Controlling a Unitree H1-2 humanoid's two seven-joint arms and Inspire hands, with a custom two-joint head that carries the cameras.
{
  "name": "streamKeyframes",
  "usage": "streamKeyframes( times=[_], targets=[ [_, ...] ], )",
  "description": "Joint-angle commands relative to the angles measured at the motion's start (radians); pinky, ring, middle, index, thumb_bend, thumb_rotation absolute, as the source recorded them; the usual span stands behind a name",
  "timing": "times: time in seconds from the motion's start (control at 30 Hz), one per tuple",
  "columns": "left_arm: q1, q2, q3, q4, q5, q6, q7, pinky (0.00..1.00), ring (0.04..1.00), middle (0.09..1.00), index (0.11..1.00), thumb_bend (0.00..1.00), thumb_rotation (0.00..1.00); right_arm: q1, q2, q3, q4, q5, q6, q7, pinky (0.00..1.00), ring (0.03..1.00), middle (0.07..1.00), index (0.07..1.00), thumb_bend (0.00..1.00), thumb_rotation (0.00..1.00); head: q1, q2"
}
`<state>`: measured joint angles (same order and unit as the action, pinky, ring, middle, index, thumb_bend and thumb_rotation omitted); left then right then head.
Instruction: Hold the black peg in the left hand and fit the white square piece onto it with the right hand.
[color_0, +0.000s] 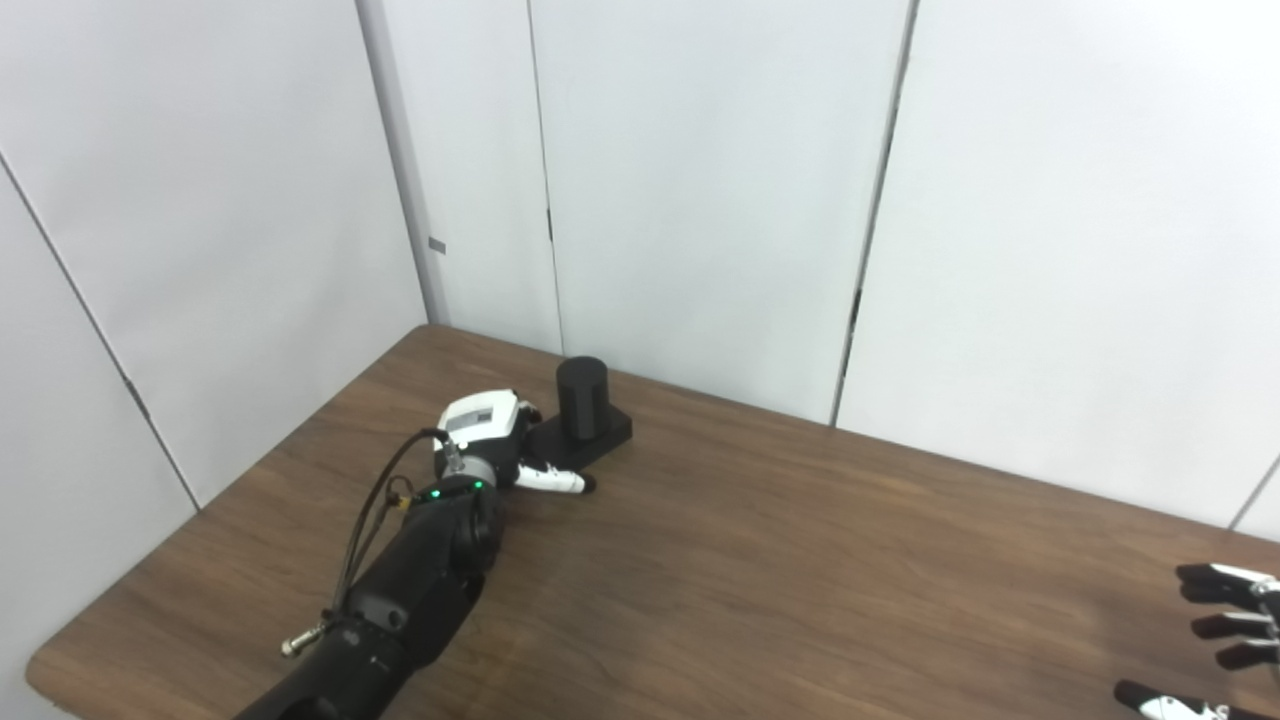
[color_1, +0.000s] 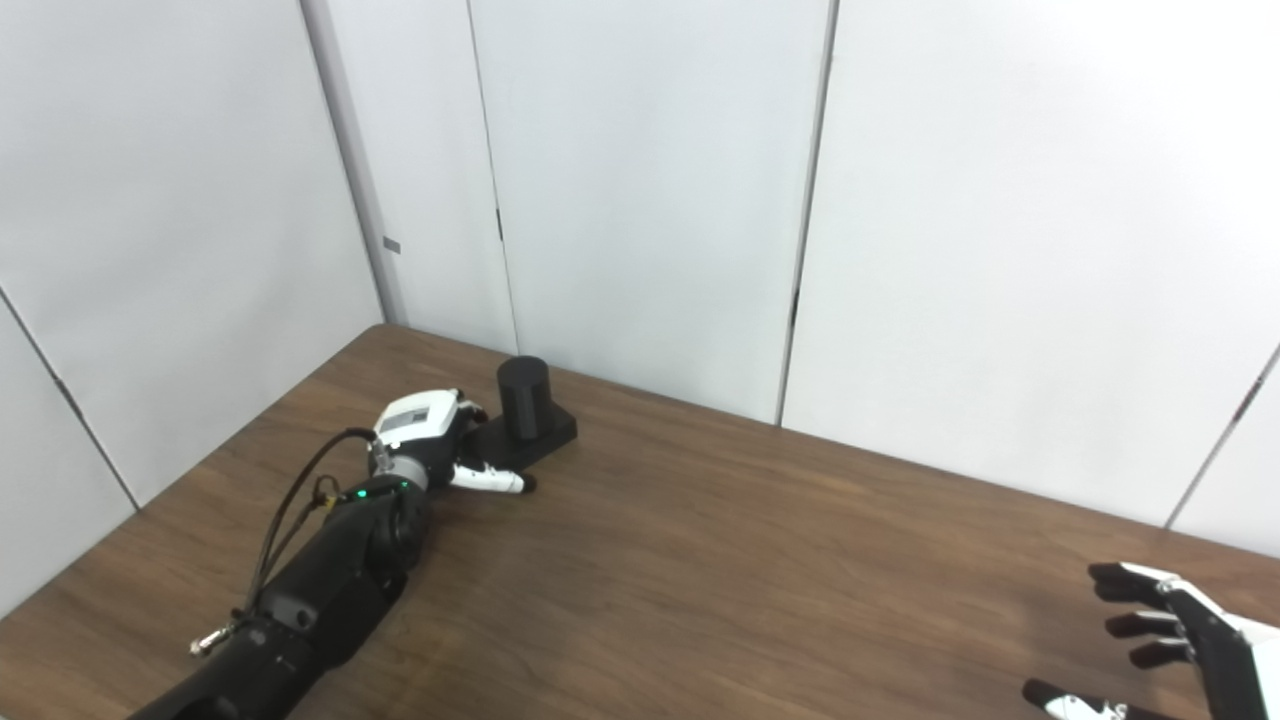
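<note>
You had the left hand (color_0: 485, 440) right up against the peg (color_0: 583, 400) base, can't tell if it gripped, while the right hand (color_1: 1180, 640) hung spread, holding nothing.

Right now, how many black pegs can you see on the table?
1. The peg stands upright on its black base at the far left of the table, beside the left hand. No white piece is in view; more could lie outside the pictures.
</note>
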<state>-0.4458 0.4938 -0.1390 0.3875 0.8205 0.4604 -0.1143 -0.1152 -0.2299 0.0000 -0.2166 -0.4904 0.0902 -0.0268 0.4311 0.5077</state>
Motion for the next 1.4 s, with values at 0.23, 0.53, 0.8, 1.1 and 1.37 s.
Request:
streamKeyframes(
  times=[0.23, 0.53, 0.8, 1.1, 1.37],
  targets=[
    [-0.070, 0.044, -0.029, 0.053, -0.019, -0.018, 0.046, 0.98, 1.000, 1.000, 0.797, 1.00, 0.62, -0.022, -0.008, -0.011, -0.047, 0.005, -0.004, -0.003, 0.49, 0.599, 0.678, 0.682, 0.73, 0.00, -0.005, 0.008],
    [-0.076, 0.064, -0.056, 0.107, -0.077, -0.104, 0.048, 0.88, 0.994, 0.968, 0.660, 0.85, 0.51, -0.016, -0.006, -0.011, -0.054, 0.015, -0.013, -0.006, 0.48, 0.600, 0.685, 0.677, 0.70, 0.00, -0.011, 0.017],
    [-0.055, 0.081, -0.106, 0.099, -0.114, -0.154, 0.007, 0.81, 0.906, 0.843, 0.486, 0.52, 0.08, -0.016, -0.012, -0.012, -0.059, 0.012, -0.004, -0.002, 0.48, 0.598, 0.679, 0.676, 0.68, 0.00, -0.009, 0.022],
    [-0.030, 0.067, -0.122, 0.067, -0.179, -0.266, 0.013, 0.92, 0.921, 0.858, 0.483, 0.52, 0.07, -0.025, -0.010, -0.009, -0.047, 0.009, -0.008, -0.007, 0.48, 0.595, 0.678, 0.677, 0.67, 0.00, -0.017, 0.023],
    [-0.005, 0.063, -0.176, 0.026, -0.206, -0.388, -0.002, 1.00, 0.971, 0.873, 0.491, 0.52, 0.07, -0.026, -0.001, -0.006, -0.053, -0.009, 0.001, -0.012, 0.49, 0.587, 0.670, 0.675, 0.68, 0.00, -0.044, 0.030]
  ],
)
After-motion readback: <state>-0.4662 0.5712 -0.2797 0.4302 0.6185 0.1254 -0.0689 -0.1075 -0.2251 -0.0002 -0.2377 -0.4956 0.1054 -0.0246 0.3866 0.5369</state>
